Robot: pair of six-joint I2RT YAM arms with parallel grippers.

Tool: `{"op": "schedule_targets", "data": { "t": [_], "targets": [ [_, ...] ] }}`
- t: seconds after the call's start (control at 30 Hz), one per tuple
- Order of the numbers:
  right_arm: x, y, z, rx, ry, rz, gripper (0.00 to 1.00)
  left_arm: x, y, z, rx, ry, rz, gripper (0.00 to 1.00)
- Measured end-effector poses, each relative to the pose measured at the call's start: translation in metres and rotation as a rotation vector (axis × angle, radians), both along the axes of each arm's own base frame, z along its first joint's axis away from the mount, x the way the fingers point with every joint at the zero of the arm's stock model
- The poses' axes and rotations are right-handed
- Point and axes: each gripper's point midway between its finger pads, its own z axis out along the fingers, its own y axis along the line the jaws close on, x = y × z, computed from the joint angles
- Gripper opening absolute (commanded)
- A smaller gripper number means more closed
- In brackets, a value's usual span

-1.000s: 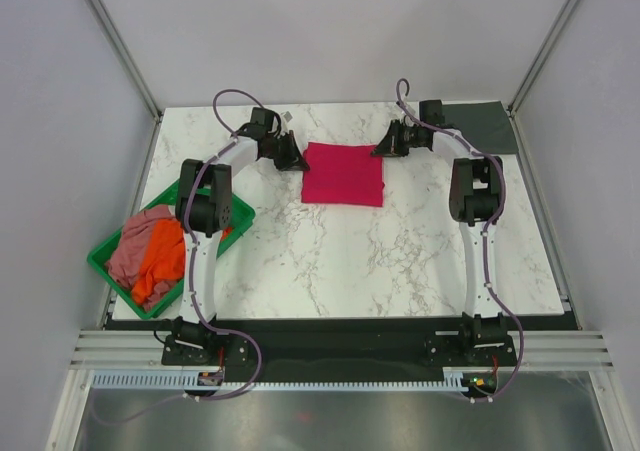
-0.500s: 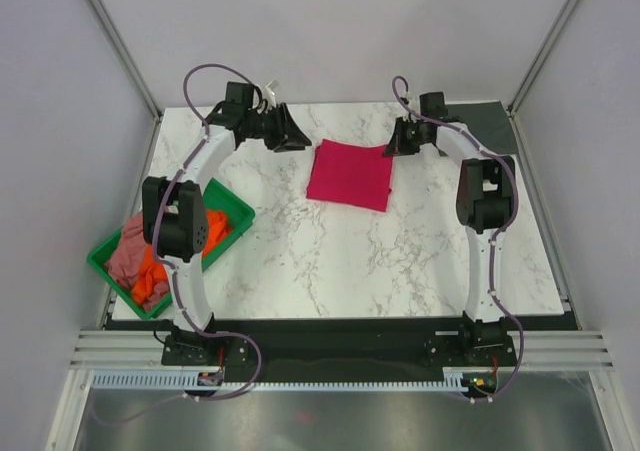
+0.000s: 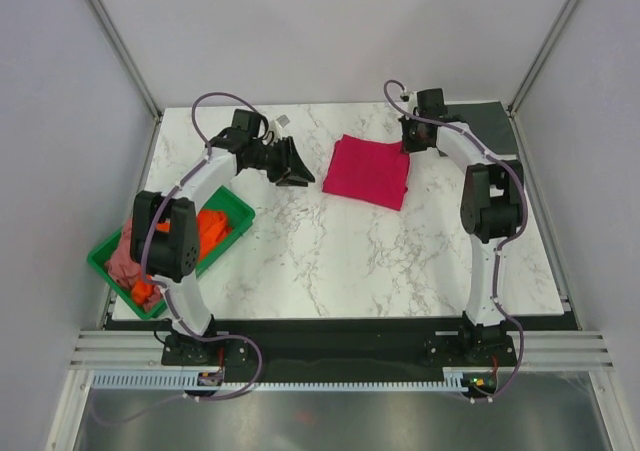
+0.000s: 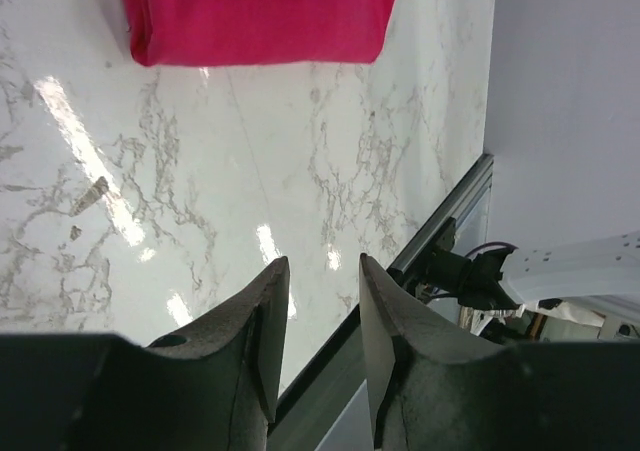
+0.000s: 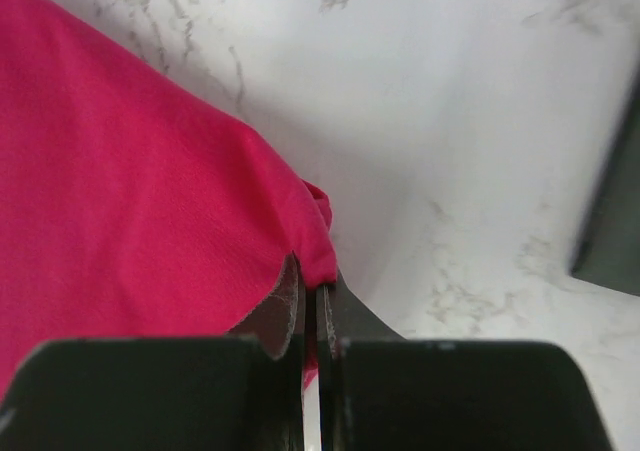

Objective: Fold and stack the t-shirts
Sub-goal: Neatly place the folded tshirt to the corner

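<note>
A crimson-red t-shirt (image 3: pixel 368 171) lies folded into a tilted rectangle on the far middle of the marble table. My right gripper (image 3: pixel 406 146) is shut on its far right corner; in the right wrist view the red cloth (image 5: pixel 150 181) is pinched between the fingers (image 5: pixel 285 306). Left of the shirt my left gripper (image 3: pixel 303 176) hangs open and apart from it, with nothing between its fingers (image 4: pixel 250 321). The shirt's edge (image 4: pixel 260 16) shows at the top of the left wrist view. An orange t-shirt (image 3: pixel 205 227) and a dusty pink t-shirt (image 3: pixel 122 256) lie crumpled in the green tray (image 3: pixel 238 209).
A dark mat (image 3: pixel 490 123) lies at the far right corner of the table. The green tray overhangs the left table edge. A metal rail (image 4: pixel 440 231) borders the table in the left wrist view. White walls stand on three sides.
The left gripper has let go of the red shirt, opened and risen. The right gripper has pulled the shirt to the right, and it now lies tilted.
</note>
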Motion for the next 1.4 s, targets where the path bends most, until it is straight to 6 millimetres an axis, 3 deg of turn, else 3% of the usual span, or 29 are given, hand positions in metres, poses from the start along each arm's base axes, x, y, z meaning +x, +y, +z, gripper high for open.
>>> {"op": "schedule_targets", "data": {
  "t": [0.2,0.37,0.8,1.0,1.23,1.4],
  "targets": [
    [0.009,-0.032,0.048,-0.167,-0.132,-0.026,0.0,-0.02,-0.003,0.032,-0.027,-0.085,-0.041,0.44],
    [0.013,-0.058,0.071,-0.302,-0.19,-0.032,0.0,-0.03,-0.001,0.045,-0.036,-0.126,-0.054,0.45],
    [0.013,-0.126,0.099,-0.624,-0.211,-0.049,0.0,-0.036,0.001,0.046,-0.035,-0.133,-0.06,0.44],
    [0.007,-0.145,0.127,-0.722,-0.297,-0.029,0.0,-0.037,0.001,0.046,-0.039,-0.131,-0.064,0.44],
    [0.012,-0.168,0.176,-0.808,-0.428,-0.043,0.0,-0.041,-0.003,0.05,-0.051,-0.136,-0.08,0.44],
    [0.02,-0.175,0.188,-0.834,-0.478,-0.026,0.0,-0.047,-0.006,0.061,-0.061,-0.161,-0.095,0.44]
  ]
}}
